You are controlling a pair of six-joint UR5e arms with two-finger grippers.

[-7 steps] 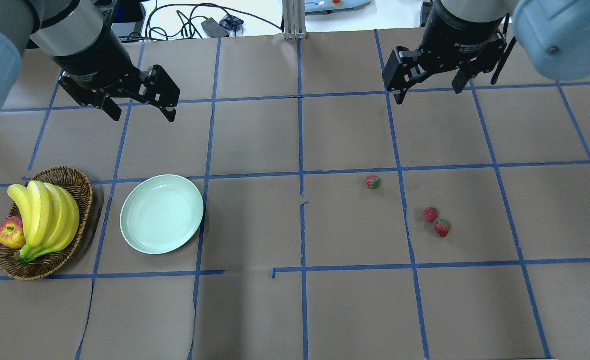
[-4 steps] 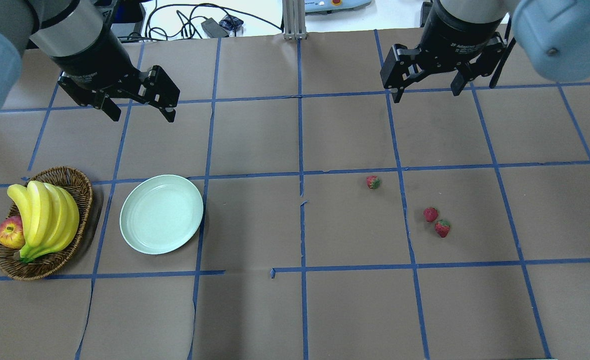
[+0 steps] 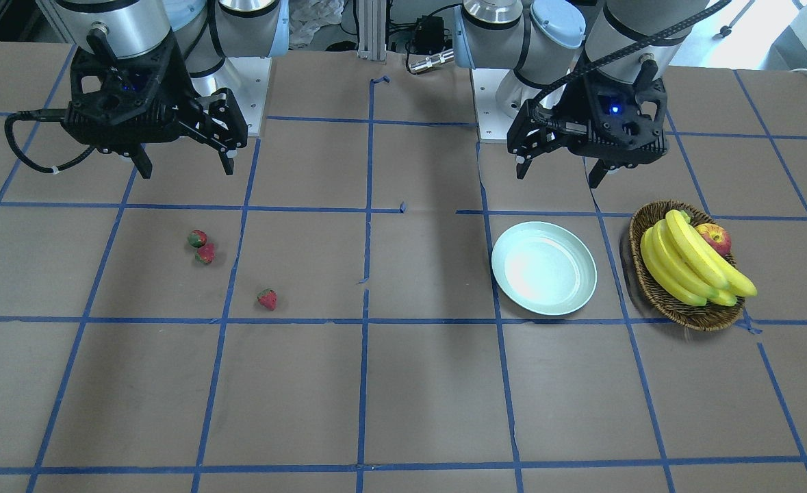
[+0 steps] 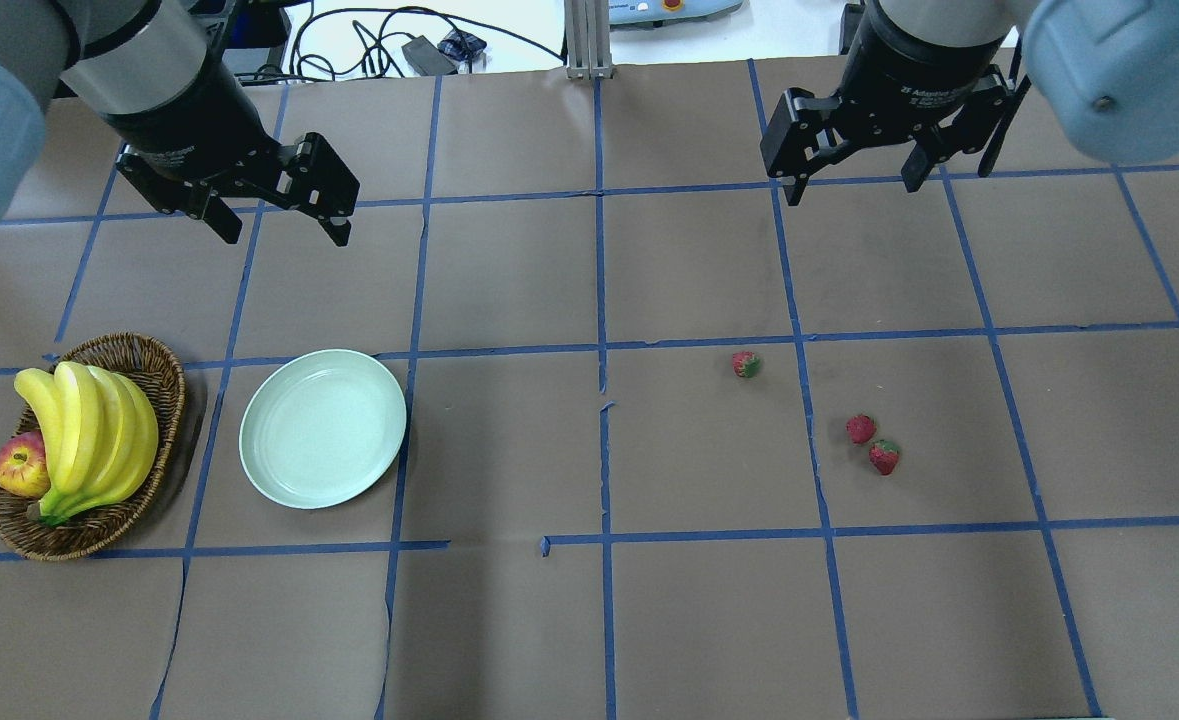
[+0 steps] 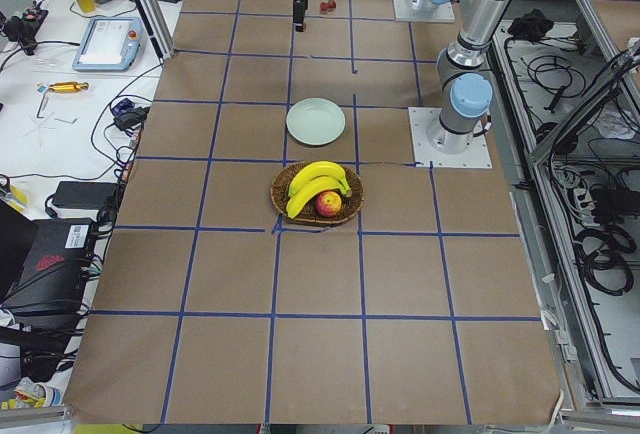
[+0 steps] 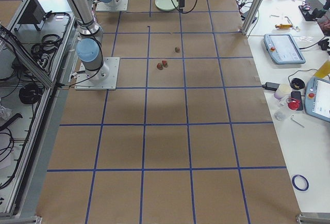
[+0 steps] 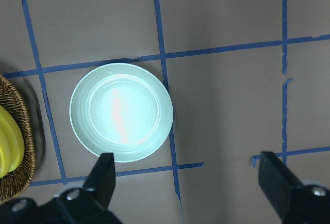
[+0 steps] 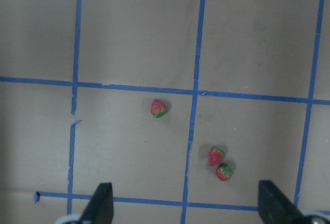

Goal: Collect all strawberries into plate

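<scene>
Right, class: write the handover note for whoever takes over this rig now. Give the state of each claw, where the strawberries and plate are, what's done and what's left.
Left claw: open, empty, hanging above the table near the plate.
Right claw: open, empty, hanging above the table on the strawberries' side.
Strawberries: all on the table, on the robot's right; one strawberry alone, second strawberry and third strawberry close together.
Plate: empty, beside the basket.
Done: nothing. Left: all three into the plate.
</scene>
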